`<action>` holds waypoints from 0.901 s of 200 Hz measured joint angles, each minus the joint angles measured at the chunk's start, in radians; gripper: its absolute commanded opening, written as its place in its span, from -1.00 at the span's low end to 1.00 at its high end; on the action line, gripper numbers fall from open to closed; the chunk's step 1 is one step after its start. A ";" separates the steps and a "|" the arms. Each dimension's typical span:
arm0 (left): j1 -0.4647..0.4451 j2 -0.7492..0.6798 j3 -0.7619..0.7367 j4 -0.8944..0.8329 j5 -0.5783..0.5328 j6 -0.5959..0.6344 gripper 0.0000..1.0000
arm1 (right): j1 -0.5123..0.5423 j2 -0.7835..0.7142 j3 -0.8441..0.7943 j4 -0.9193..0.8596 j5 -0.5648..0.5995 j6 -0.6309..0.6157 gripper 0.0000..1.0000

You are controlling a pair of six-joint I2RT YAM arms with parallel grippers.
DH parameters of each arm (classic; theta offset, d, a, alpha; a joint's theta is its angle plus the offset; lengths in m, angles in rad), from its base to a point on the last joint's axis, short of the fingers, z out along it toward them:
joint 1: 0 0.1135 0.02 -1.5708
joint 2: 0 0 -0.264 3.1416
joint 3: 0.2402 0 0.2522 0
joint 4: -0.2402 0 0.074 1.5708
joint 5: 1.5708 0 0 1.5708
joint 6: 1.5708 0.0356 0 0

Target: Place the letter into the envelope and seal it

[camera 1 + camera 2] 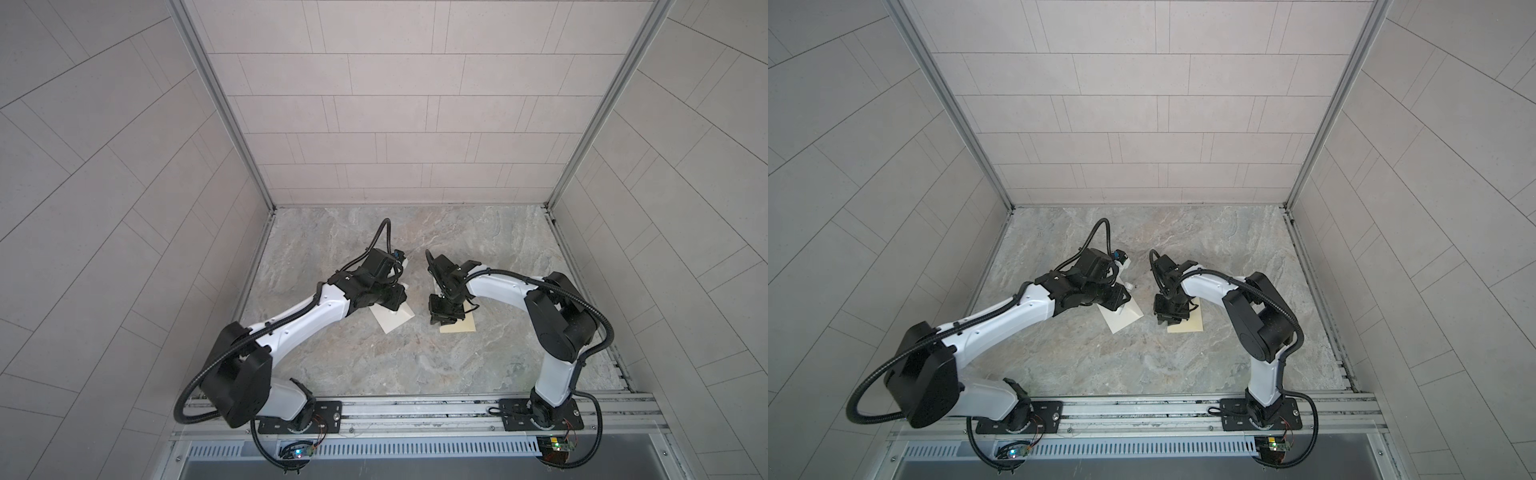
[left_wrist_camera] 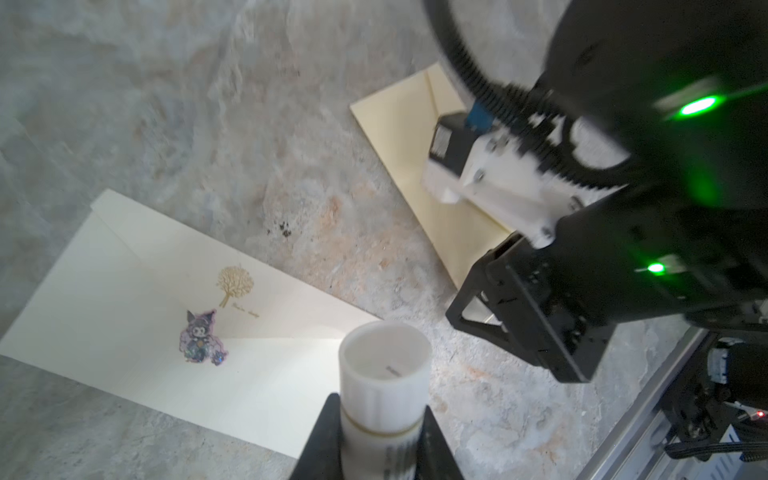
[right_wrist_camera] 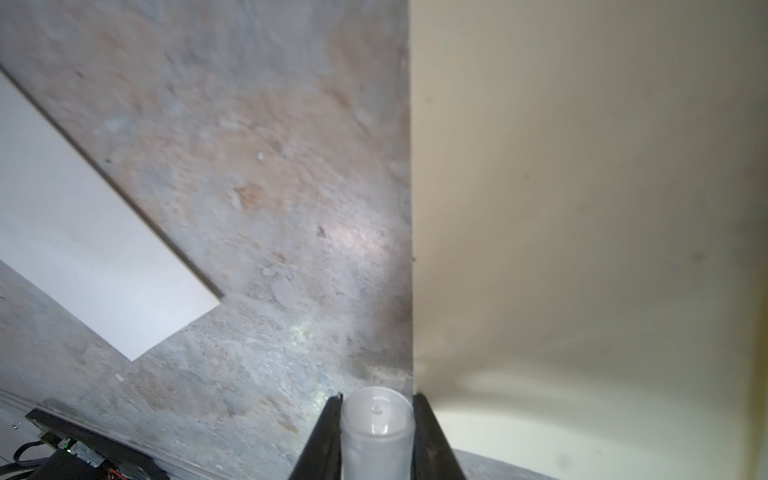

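Observation:
A cream-white envelope [image 2: 145,311] with a gold tree print and a cartoon sticker lies flat on the stone table, left of centre in both top views [image 1: 392,322] [image 1: 1121,320]. My left gripper [image 2: 380,407] hovers over its edge, shut on a white glue stick [image 2: 384,365]. A pale yellow envelope-like paper [image 2: 399,137] [image 1: 457,326] lies to its right. Over that paper's near edge my right gripper [image 3: 377,399] is shut on a translucent cap [image 3: 377,419]. The letter is out of view.
The grey marbled table [image 1: 374,365] is walled in at the back and on both sides by tiled panels. A metal rail [image 1: 415,409] with both arm bases runs along the front. The two wrists are close together near the table's middle.

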 measured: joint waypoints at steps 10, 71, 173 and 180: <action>0.000 -0.016 -0.014 0.020 -0.008 -0.001 -1.00 | -0.005 0.024 0.031 -0.024 -0.018 -0.002 -0.66; 0.000 -0.067 -0.101 0.087 -0.031 -0.055 -1.00 | -0.037 0.197 0.246 -0.149 -0.121 -0.056 -0.23; 0.000 -0.105 -0.137 0.161 -0.014 -0.085 -1.00 | -0.038 0.244 0.424 -0.215 -0.041 -0.128 -0.03; 0.000 -0.108 -0.145 0.186 -0.013 -0.089 -1.00 | -0.038 0.221 0.426 -0.215 -0.014 -0.129 -0.03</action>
